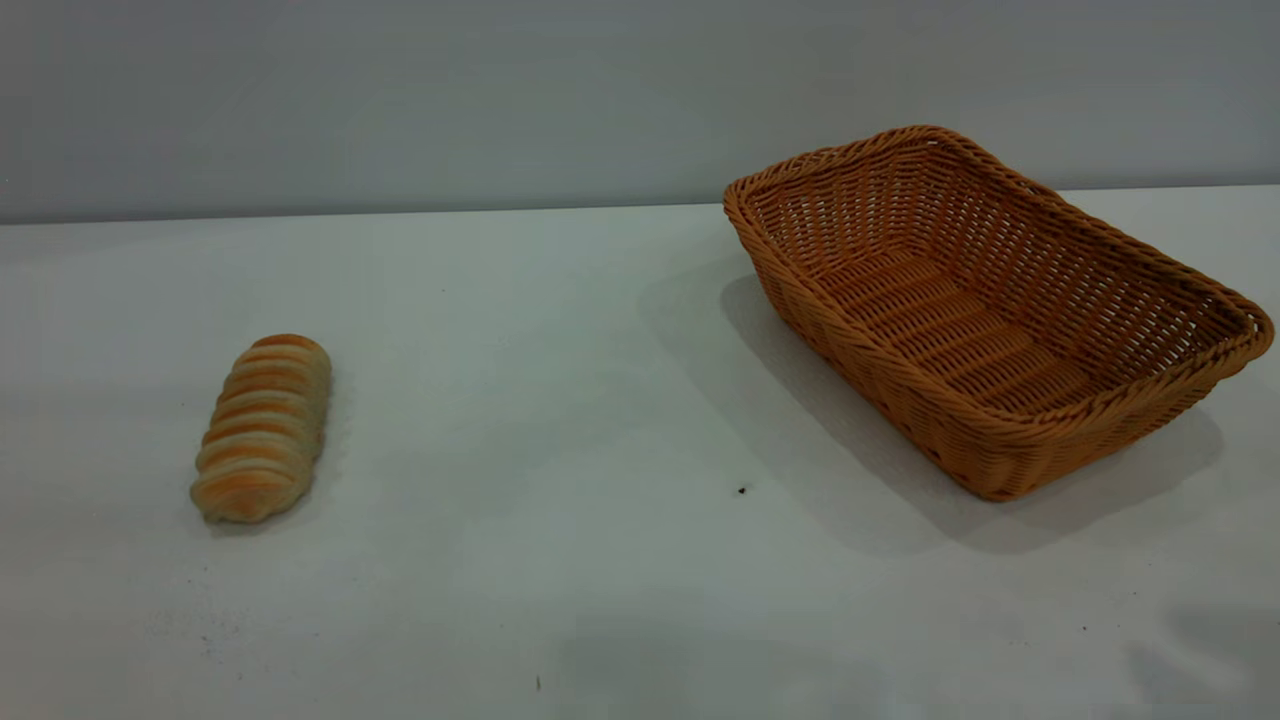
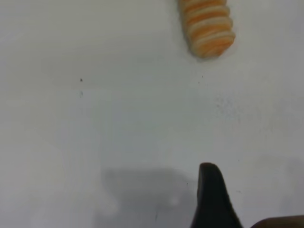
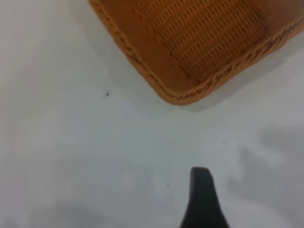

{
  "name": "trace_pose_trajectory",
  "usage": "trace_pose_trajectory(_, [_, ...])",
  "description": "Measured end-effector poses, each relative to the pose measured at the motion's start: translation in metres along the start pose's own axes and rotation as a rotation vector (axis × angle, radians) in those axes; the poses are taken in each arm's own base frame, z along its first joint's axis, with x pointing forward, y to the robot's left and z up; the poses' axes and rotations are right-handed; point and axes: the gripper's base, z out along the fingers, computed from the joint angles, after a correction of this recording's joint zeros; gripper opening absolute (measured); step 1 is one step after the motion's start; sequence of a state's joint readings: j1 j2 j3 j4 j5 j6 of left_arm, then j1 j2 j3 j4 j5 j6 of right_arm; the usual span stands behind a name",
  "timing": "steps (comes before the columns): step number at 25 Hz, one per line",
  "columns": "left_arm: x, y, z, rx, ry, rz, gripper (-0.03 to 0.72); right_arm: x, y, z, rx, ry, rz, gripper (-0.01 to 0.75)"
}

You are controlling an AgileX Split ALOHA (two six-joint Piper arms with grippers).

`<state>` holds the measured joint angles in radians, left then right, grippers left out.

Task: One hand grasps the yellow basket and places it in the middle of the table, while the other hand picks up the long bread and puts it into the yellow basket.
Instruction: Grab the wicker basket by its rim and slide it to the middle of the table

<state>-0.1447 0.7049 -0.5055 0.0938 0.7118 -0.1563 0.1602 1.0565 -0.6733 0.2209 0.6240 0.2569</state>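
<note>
The long bread [image 1: 262,428] lies on the left part of the white table [image 1: 560,400], empty-sided and untouched; its end also shows in the left wrist view [image 2: 207,26]. The yellow basket [image 1: 990,300] stands empty at the right rear of the table, and one corner of it shows in the right wrist view [image 3: 190,42]. Neither gripper shows in the exterior view. The left gripper [image 2: 247,202] hovers over bare table short of the bread, open and empty. One black finger [image 3: 201,199] of the right gripper shows over bare table short of the basket's corner, holding nothing.
A grey wall runs behind the table's far edge [image 1: 400,212]. A few tiny dark specks [image 1: 742,490] dot the surface. A wide stretch of bare table lies between bread and basket.
</note>
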Motion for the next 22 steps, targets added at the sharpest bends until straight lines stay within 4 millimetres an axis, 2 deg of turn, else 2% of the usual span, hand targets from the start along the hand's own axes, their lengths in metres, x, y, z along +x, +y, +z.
trace_pose_trajectory(6, [-0.002,0.0,0.0,0.005,-0.021,-0.002,0.516,-0.011,-0.002,0.059,0.053,0.122,0.173,0.587])
trace_pose_trajectory(13, [-0.004,-0.001,0.0,0.01,-0.049,-0.002,0.516,-0.019,-0.004,0.113,0.062,0.156,0.337,0.587])
trace_pose_trajectory(16, [-0.005,-0.001,0.0,0.012,-0.06,-0.002,0.516,-0.02,-0.006,0.131,0.082,0.177,0.36,0.587])
trace_pose_trajectory(22, [-0.007,-0.001,0.0,0.014,-0.075,-0.002,0.516,-0.019,-0.01,0.153,0.114,0.211,0.372,0.587])
